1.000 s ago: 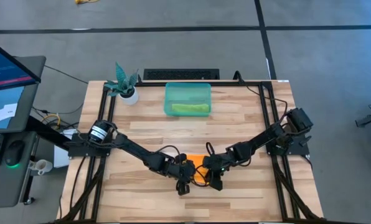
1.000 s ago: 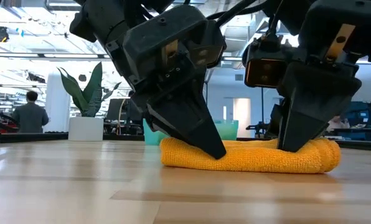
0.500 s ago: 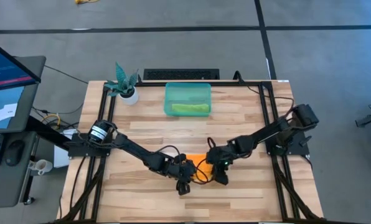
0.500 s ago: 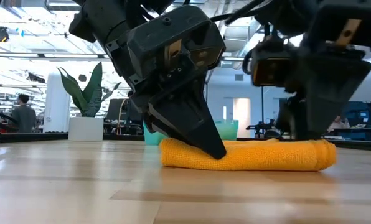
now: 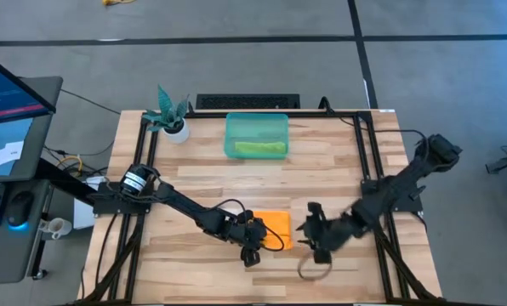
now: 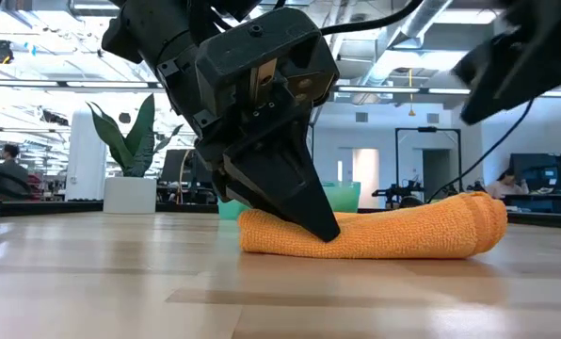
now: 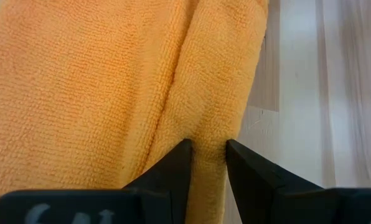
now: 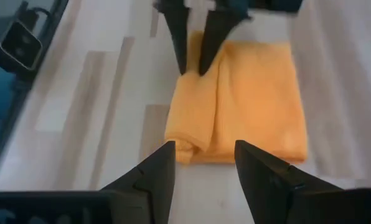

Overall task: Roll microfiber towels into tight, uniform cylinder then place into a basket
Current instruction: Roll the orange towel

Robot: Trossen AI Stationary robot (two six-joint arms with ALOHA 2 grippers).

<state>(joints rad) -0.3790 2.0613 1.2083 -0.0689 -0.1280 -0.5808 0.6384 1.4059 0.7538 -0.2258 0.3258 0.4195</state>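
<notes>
While the orange towel (image 5: pixel 274 226) lies partly rolled on the wooden counter (image 5: pixel 202 183), close to the front edge and about midway along it, the left gripper (image 7: pixel 204 163) is down on its left end. Its jaws are nearly closed, pinching a thick fold of the orange cloth between the two dark fingers (image 7: pixel 168 171), with the tips pressed low against the counter in the low view. The towel shows as a plump roll along one side and a flatter folded part beside it. The right gripper (image 8: pixel 201 163) sits apart from the towel, off its right end toward the counter's front right corner. Its jaws stand open and hold nothing, and the right wrist view looks past them at the towel's end, with the fingertips showing against the near edge of the cloth. The basket (image 5: pixel 256 136), a translucent teal bin, stands near the back edge of the counter at its middle, well apart from both grippers. Inside it lies the lime green towel (image 5: pixel 260 149), rolled, along the wall nearer the front.
</notes>
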